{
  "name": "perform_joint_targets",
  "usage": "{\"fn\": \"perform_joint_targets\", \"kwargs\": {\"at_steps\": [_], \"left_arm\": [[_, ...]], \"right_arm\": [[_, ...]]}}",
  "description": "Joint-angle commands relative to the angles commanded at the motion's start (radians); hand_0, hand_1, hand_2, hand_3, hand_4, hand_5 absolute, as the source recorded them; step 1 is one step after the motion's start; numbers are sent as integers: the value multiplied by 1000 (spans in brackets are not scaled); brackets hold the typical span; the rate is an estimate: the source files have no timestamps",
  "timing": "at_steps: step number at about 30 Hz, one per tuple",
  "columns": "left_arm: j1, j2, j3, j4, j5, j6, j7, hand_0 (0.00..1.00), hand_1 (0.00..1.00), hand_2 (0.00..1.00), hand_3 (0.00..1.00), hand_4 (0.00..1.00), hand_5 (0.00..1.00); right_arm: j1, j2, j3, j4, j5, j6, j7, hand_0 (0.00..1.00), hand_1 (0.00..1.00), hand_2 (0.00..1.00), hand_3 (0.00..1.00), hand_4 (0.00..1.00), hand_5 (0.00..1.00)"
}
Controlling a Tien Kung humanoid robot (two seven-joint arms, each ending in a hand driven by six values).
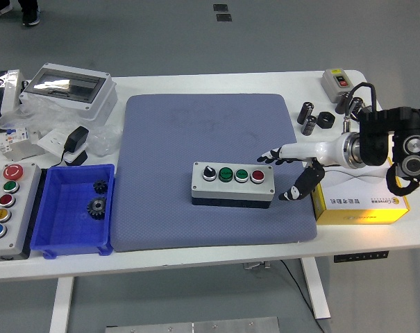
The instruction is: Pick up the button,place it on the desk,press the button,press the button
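One button box [232, 182] sits on the mat [211, 170], placing done. Right hand [293, 172] off it, fingers spread, empty; presses unconfirmed.

This looks like a robotics lab or an electrical test workshop rather than any home or office. A white height-adjustable surface [196, 253] stands on a plain grey floor [196, 35] with small metal outlet plates set into it at the top of the frame. Industrial parts are laid out everywhere: a grey push-button control box [232, 182] on a blue-grey mat [210, 125] in the middle, a larger coloured button station [7, 208] at lower left, a blue parts bin [57, 236] holding black gears [97, 205], a clear-lidded enclosure [69, 87] at upper left, and a yellow carton [362, 205] at right.
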Motion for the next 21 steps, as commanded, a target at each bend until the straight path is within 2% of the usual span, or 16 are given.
{"fn": "perform_joint_targets", "kwargs": {"at_steps": [4,5,10,11,16,17,21], "left_arm": [[1,-1,1,0,-3,0,-1,684,639,594,618,698,317],[1,-1,1,0,-3,-1,-1,685,639,593,616,698,311],[1,-2,0,0,-4,-1,-1,685,639,593,616,698,311],[1,-2,0,0,-4,-1,-2,684,639,593,616,700,307],[2,-5,0,0,-5,-2,-3,684,639,593,616,700,307],[3,-5,0,0,-5,-2,-2,683,639,593,616,702,301],[4,-8,0,0,-7,-3,-3,683,639,593,616,702,301]], "right_arm": [[5,11,-4,-10,38,82,-76,996,971,998,998,690,89],[5,13,-3,-14,39,93,-85,157,339,487,998,329,243],[-1,23,5,-36,30,104,-97,157,339,487,998,329,243],[-2,25,7,-39,28,103,-97,53,180,312,998,256,186],[-1,25,15,-46,24,103,-95,53,180,312,998,256,186],[0,25,16,-46,24,103,-95,21,158,303,996,248,136],[2,24,21,-45,28,110,-94,21,158,303,996,248,136]]}}
